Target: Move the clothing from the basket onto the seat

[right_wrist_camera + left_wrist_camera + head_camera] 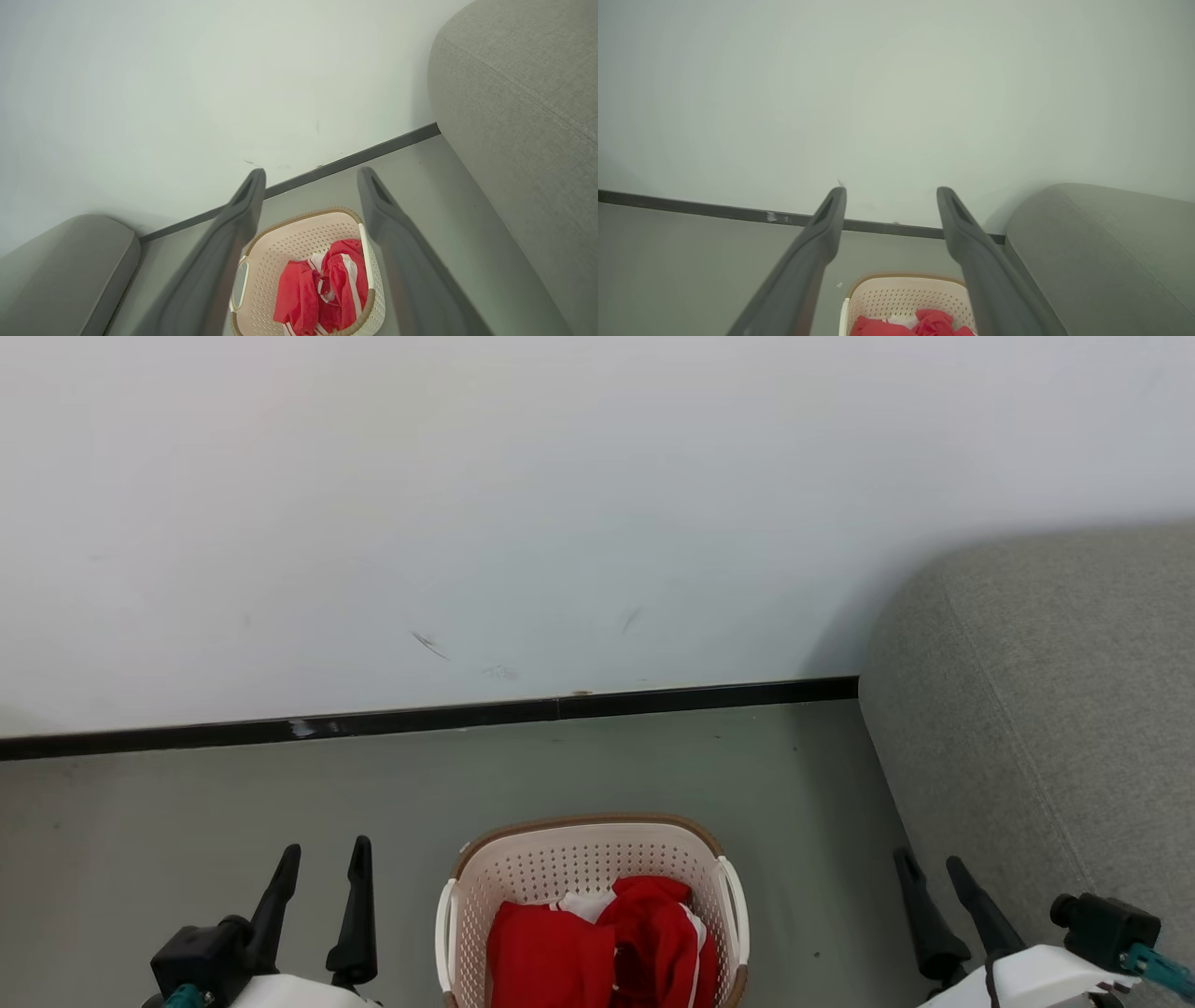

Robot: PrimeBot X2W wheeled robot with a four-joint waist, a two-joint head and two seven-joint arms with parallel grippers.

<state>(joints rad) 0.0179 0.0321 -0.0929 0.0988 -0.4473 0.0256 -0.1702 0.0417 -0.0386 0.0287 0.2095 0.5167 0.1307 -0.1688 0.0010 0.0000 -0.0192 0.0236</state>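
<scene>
The clothing [551, 957], seemingly two red pieces, lies in one basket [579, 863]; left gripper [327, 847] and right gripper [928, 857] stand spread.

Looks like a home: grey sofa [1055, 709], laundry basket [579, 863] on the floor [233, 793], plain white wall [467, 504]

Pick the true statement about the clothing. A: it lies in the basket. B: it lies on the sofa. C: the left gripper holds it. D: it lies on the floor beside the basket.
A: the red clothing lies inside the basket, which stands on the floor beside the sofa; the left gripper and right gripper are open and apart from it.
</scene>
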